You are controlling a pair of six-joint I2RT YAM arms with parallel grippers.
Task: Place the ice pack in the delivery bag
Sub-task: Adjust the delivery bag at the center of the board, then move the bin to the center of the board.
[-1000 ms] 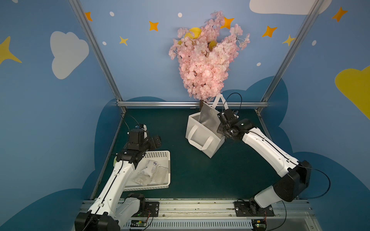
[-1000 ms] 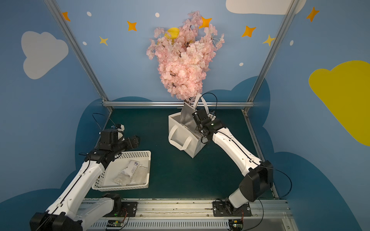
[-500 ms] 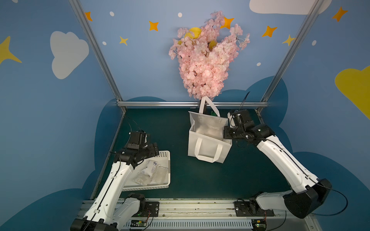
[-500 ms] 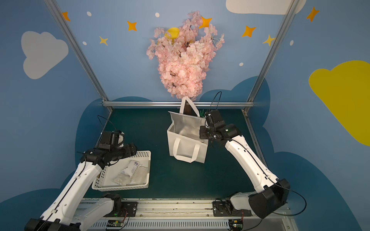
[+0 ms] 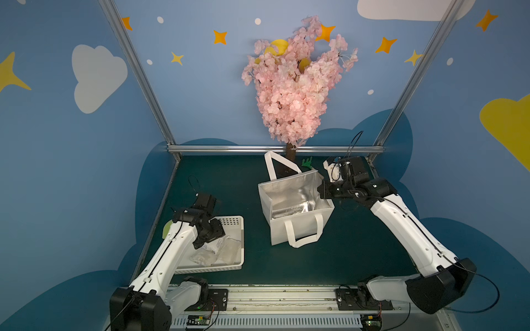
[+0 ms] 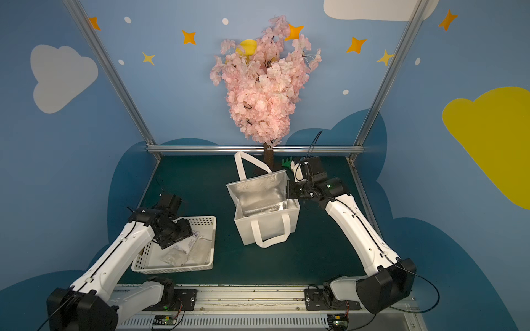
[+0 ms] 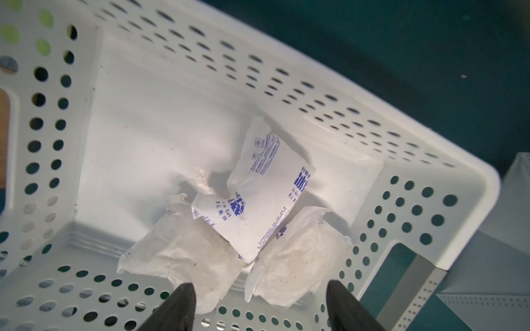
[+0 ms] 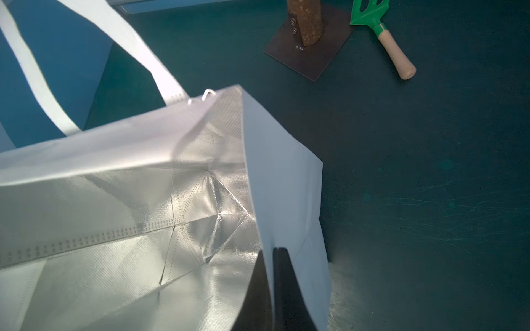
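My left claw (image 7: pixel 258 289) hangs with its fingers apart over the printed ice pack (image 7: pixel 258 195), which lies atop two others in the white basket (image 7: pixel 473 172), while my right claw (image 8: pixel 271 275) is clamped on the side wall of the delivery bag (image 5: pixel 298 229) standing open on the surface (image 5: pixel 358 258).

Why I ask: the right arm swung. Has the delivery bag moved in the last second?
Yes. The delivery bag has shifted toward the robot, away from the tree trunk, in both top views.
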